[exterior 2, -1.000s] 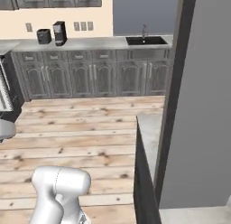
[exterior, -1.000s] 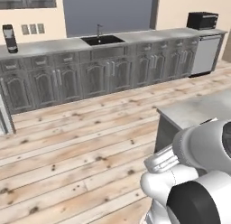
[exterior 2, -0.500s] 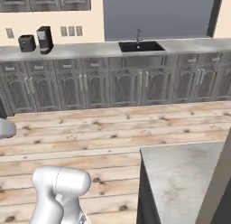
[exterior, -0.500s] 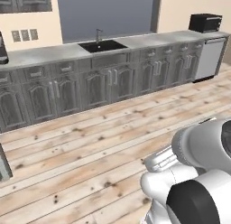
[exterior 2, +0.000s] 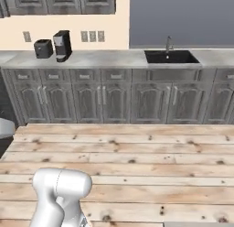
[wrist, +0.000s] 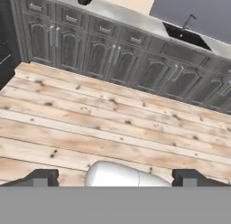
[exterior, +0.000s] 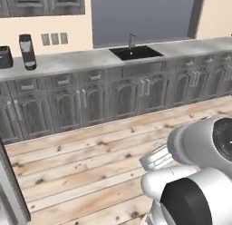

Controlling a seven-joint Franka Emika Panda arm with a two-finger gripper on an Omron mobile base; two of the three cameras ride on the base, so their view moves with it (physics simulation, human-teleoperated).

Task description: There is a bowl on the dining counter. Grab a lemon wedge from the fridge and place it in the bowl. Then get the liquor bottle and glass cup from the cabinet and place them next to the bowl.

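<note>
Gripper [wrist: 115, 177] with two small dark fingertips spread fully wide, holding nothing, above pale wooden plank floor [wrist: 90, 123] before grey panelled cabinets [wrist: 113, 56].

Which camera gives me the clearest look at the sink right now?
The right base view: the sink faces it squarely, faucet upright behind. The left base view shows it obliquely; the hand view shows it tilted at the top.
</note>
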